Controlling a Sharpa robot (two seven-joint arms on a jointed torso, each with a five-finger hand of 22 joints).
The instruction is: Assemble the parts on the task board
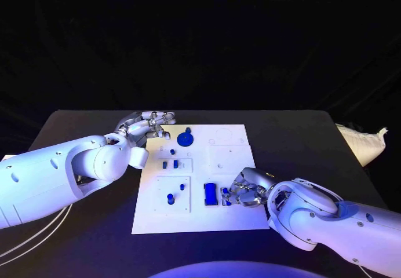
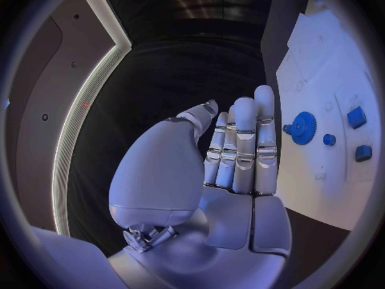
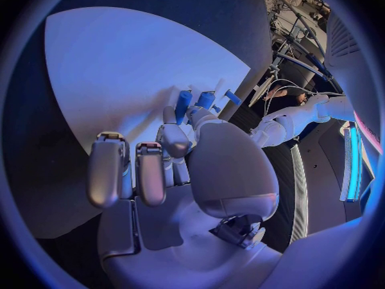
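The white task board [image 1: 230, 153] lies in the middle of the black table. A blue gear [image 1: 185, 138] stands near its far left corner, and small blue parts [image 1: 170, 164] sit in the left column. My left hand [image 1: 149, 124] hovers just left of the gear [image 2: 303, 128], its fingers [image 2: 243, 148] straight and holding nothing. My right hand [image 1: 242, 188] hovers at the board's near right. Its thumb and one finger reach to a small blue part [image 1: 225, 197] beside a long blue bar [image 1: 211, 193]. The blue pieces [image 3: 183, 103] stand at those fingertips [image 3: 171, 117]; whether one is gripped is unclear.
More small blue parts [image 1: 170, 198] sit at the board's near left. A white bag [image 1: 363, 142] lies off the table's right edge. Bare black table [image 1: 83, 124] surrounds the board on all sides.
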